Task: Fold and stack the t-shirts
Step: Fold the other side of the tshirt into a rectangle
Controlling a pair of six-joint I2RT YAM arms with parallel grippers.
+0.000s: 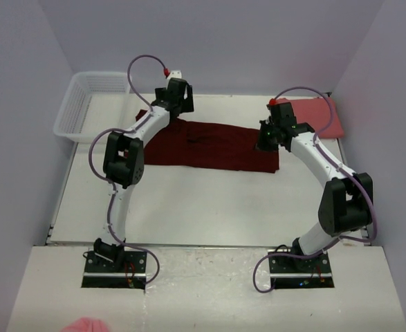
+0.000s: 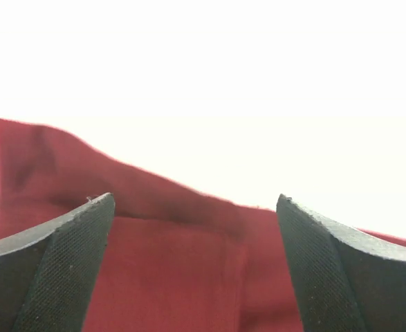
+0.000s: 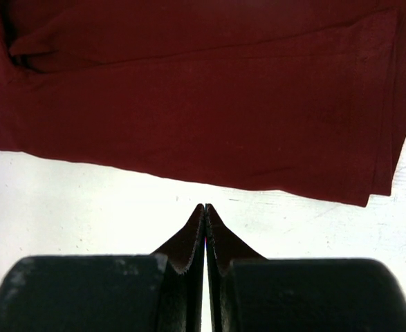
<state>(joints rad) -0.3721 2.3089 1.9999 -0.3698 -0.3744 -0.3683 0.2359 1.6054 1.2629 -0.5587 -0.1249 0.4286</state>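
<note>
The dark maroon t-shirt [image 1: 213, 146] lies folded into a long strip across the middle of the table. The salmon pink t-shirt [image 1: 315, 115] lies folded at the back right. My left gripper [image 1: 176, 104] is at the strip's far left end. In the left wrist view it [image 2: 196, 200] is open, with the maroon cloth [image 2: 168, 277] lying below the gap and nothing held. My right gripper [image 1: 267, 140] is at the strip's right end. In the right wrist view it [image 3: 205, 205] is shut and empty over bare table, just off the maroon shirt's edge [image 3: 209, 111].
A white mesh basket [image 1: 85, 104] stands at the back left corner. Purple walls close in the table on three sides. A small pink thing [image 1: 85, 325] shows at the bottom edge, in front of the left arm's base.
</note>
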